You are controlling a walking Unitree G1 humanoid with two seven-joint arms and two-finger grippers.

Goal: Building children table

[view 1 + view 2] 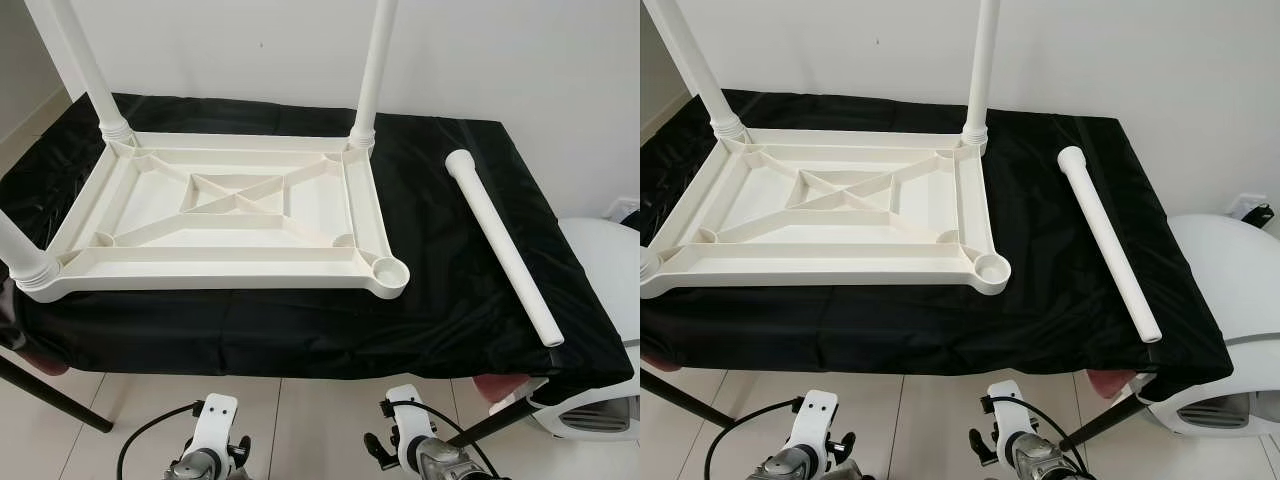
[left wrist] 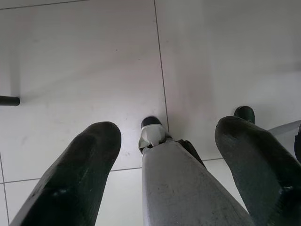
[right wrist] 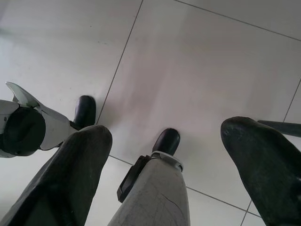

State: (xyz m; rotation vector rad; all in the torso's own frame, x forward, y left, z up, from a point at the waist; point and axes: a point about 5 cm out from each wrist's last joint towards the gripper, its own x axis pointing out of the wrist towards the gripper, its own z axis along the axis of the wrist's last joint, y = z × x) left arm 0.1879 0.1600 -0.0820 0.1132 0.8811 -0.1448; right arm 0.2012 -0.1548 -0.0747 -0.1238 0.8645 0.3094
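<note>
Tabletop: the white children's tabletop (image 1: 225,210) lies upside down on my work table (image 1: 450,300), on its black cloth, ribbed underside facing up
Fitted legs: three white legs stand in corner sockets, one at the far left (image 1: 85,65), one at the far right (image 1: 372,75), one at the near left (image 1: 20,250)
Empty socket: the near right corner socket (image 1: 390,270) holds no leg
Loose leg: the fourth white leg (image 1: 503,243) lies flat on the cloth to the right of the tabletop, apart from it
My left end effector (image 2: 160,160): hangs low over the tiled floor (image 2: 94,61), fingers (image 2: 80,174) apart, gripping nothing
My right end effector (image 3: 178,165): also low over the tiles, fingers (image 3: 70,174) apart, gripping nothing
Right of the table: a white rounded appliance (image 1: 600,300) on the floor
</note>
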